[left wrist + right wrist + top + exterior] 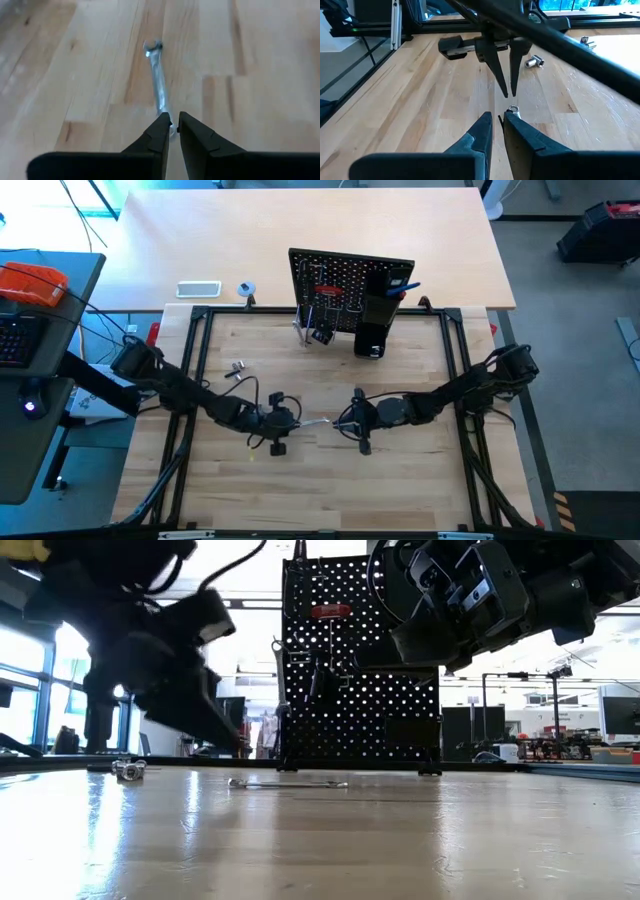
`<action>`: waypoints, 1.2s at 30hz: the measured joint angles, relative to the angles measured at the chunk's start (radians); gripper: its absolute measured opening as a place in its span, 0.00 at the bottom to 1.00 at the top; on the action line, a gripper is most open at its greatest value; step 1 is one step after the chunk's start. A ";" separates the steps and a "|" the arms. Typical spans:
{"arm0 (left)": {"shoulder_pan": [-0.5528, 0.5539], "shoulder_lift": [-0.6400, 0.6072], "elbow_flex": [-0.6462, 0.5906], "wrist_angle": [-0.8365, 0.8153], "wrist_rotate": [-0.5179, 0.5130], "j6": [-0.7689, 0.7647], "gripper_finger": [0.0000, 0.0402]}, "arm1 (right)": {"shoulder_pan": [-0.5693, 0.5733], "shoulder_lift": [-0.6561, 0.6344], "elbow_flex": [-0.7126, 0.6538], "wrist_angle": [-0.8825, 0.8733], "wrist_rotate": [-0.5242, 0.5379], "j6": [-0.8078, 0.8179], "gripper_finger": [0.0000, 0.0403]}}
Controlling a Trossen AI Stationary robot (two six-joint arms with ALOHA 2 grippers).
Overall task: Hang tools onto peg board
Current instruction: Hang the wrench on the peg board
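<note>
Wooden tabletop (400, 480) carries the flat, stiff, thin, likely slippery wrench (157, 82) mid-table between left hand (172, 131) and right hand (497, 120), each nearly pressed together at one end; best pinched across its shank.

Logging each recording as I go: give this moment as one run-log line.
left gripper: over one end of flat silver wrench | right gripper: at opposite end | wrench: on wooden table | black perforated peg board: several tools hung

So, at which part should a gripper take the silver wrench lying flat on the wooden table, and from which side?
Probably at mid-shaft, from straight above: the silver wrench lies flat on the wooden table, its shaft thin and straight, so fingers can straddle it crosswise. The left gripper hangs over one end, the right gripper over the other.
</note>
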 joint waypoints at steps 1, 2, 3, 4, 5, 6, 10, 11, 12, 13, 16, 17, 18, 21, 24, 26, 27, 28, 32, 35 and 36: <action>0.003 0.015 0.000 0.007 0.000 -0.004 0.09 | 0.000 0.000 0.000 -0.001 0.000 0.000 0.10; 0.007 0.028 0.000 0.020 0.004 -0.005 0.09 | 0.000 0.000 0.000 0.001 0.000 0.003 0.10; 0.007 0.041 0.000 0.022 0.004 -0.006 0.09 | 0.000 0.000 0.000 0.000 0.000 0.005 0.10; 0.008 0.053 0.000 0.031 0.002 -0.010 0.09 | 0.000 0.000 0.000 -0.001 0.000 0.007 0.10; 0.008 0.061 0.000 0.040 0.002 -0.012 0.09 | 0.000 0.000 0.000 -0.001 0.000 0.008 0.10; 0.007 0.068 0.000 0.045 0.000 -0.013 0.09 | 0.000 0.000 0.000 -0.001 0.000 0.008 0.10; 0.007 0.073 0.000 0.073 -0.016 -0.013 0.09 | 0.000 0.000 0.000 -0.001 0.000 0.008 0.10; 0.007 0.073 0.000 0.071 -0.026 -0.013 0.09 | 0.000 0.000 0.000 -0.001 0.000 0.007 0.10; 0.007 0.073 0.000 0.068 -0.035 -0.013 0.09 | 0.000 0.000 0.000 -0.001 0.000 0.004 0.10; 0.007 0.073 0.000 0.070 -0.041 -0.011 0.09 | 0.000 0.000 0.000 -0.001 0.000 0.000 0.10; 0.007 0.073 0.000 0.066 -0.041 -0.007 0.09 | 0.000 0.000 0.000 -0.001 0.000 -0.003 0.10; 0.007 0.073 0.000 0.060 -0.041 -0.007 0.09 | 0.000 0.000 0.000 -0.001 0.000 -0.003 0.10; 0.007 0.073 0.000 0.055 -0.041 -0.010 0.09 | 0.000 0.000 0.000 -0.001 0.000 -0.002 0.10; 0.008 0.073 -0.001 0.048 -0.046 -0.014 0.09 | 0.000 0.000 0.000 -0.001 0.000 -0.002 0.10; 0.012 0.073 -0.029 0.075 -0.047 -0.035 0.09 | 0.000 0.000 0.000 -0.001 0.000 -0.002 0.10; 0.019 0.073 -0.064 0.130 -0.039 -0.061 0.09 | 0.000 0.000 0.000 -0.001 0.000 -0.003 0.10; 0.020 0.073 -0.084 0.166 -0.033 -0.072 0.09 | 0.000 0.000 0.000 -0.001 0.000 -0.002 0.10; 0.022 0.073 -0.101 0.197 -0.031 -0.083 0.09 | 0.000 0.000 0.000 -0.001 -0.001 -0.003 0.10; 0.025 0.073 -0.149 0.309 -0.027 -0.093 0.09 | 0.000 0.000 0.000 -0.001 -0.001 -0.002 0.10; 0.025 0.073 -0.148 0.323 -0.026 -0.077 0.09 | 0.000 0.000 0.000 -0.001 0.000 -0.003 0.10; 0.025 0.073 -0.148 0.319 -0.025 -0.073 0.09 | 0.000 0.000 0.000 -0.001 0.000 -0.003 0.10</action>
